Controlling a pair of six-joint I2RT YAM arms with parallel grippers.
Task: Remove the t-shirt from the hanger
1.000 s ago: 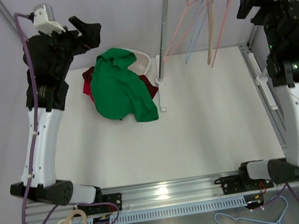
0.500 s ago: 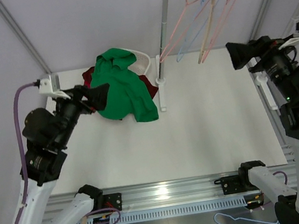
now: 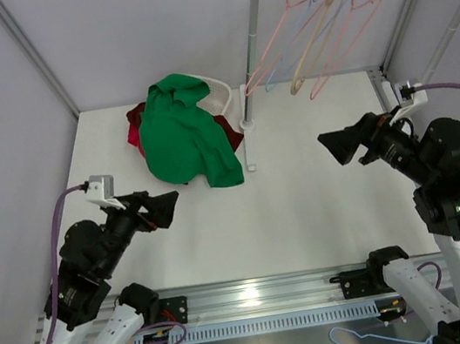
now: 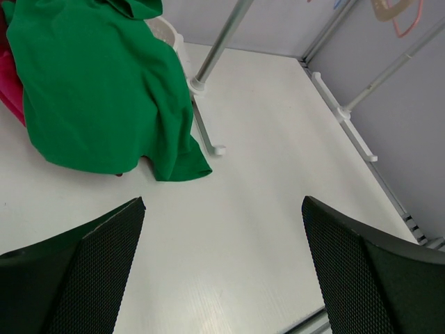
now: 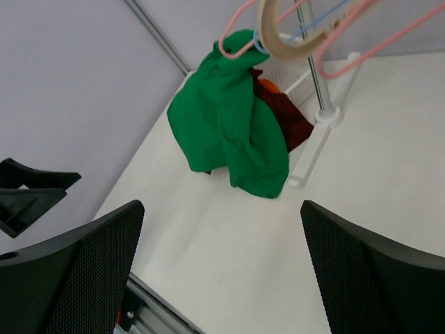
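Note:
A green t-shirt [image 3: 182, 136] lies crumpled over a white basket [image 3: 221, 94] at the back left; no hanger shows in it. It also shows in the left wrist view [image 4: 97, 90] and in the right wrist view [image 5: 222, 125]. Pink, blue and wooden hangers [image 3: 312, 26] hang bare on the rail at the back right. My left gripper [image 3: 165, 207] hovers open near the front left, short of the shirt, with only bare table between its fingers [image 4: 222, 202]. My right gripper [image 3: 338, 147] is open too, at mid right, pointing left toward the shirt [image 5: 221, 205].
Red garments [image 3: 133, 131] lie in the basket under the shirt. The rack's upright pole [image 3: 247, 54] and its white foot [image 3: 249, 147] stand just right of the basket. A metal rail [image 3: 259, 295] runs along the front edge, with a blue hanger [image 3: 373, 340] below it.
Both arms have dropped from high, raised poses to mid-height over the table, grippers still open. The hangers on the rail have swung.

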